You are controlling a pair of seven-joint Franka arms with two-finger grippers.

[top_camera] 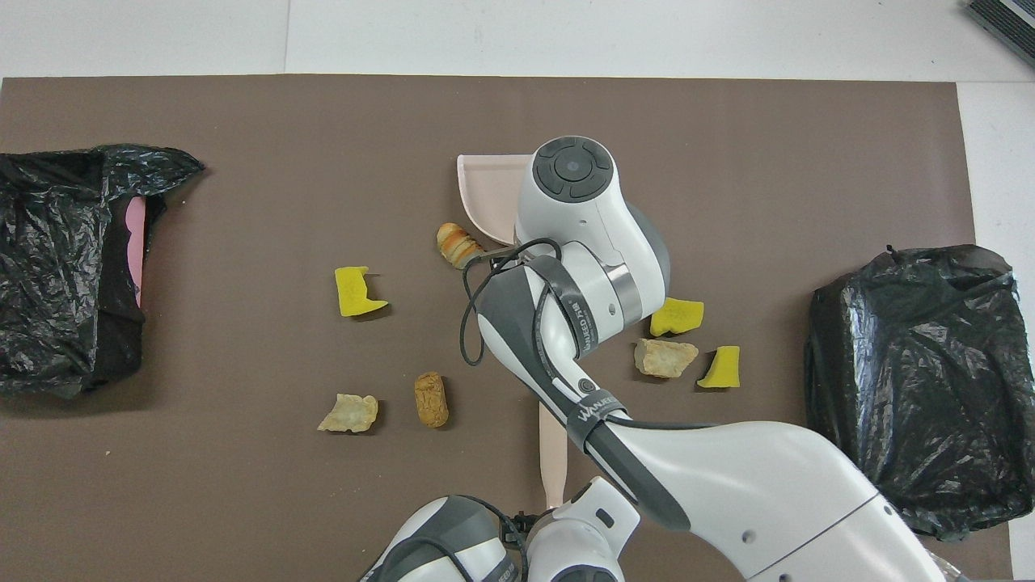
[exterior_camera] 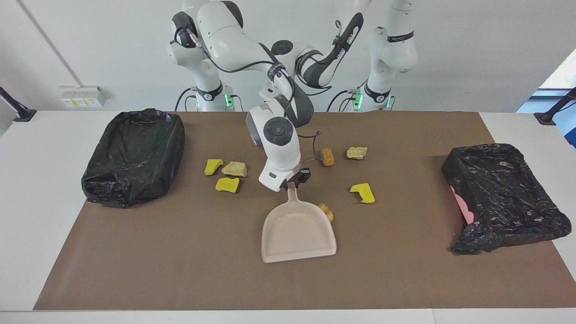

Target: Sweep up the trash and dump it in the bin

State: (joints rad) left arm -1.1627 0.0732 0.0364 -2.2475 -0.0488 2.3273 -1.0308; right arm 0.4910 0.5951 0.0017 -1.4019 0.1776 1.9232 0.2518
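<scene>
Chunk (exterior_camera: 326, 212) touching dustpan (exterior_camera: 299, 231); brush (top_camera: 553, 453) nearby.

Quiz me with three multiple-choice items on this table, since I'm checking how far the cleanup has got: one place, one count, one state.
1. The striped orange-brown chunk lies: A in a bin; B right beside the dustpan; C on the brush.
2. Bright yellow chunks number: A two; B three; C five.
3. The dustpan's tray is: A empty; B holding two chunks; C upside down.
B, it sits at the pan's side wall; B, two lie close together and one apart; A, only bare pale floor shows.
</scene>
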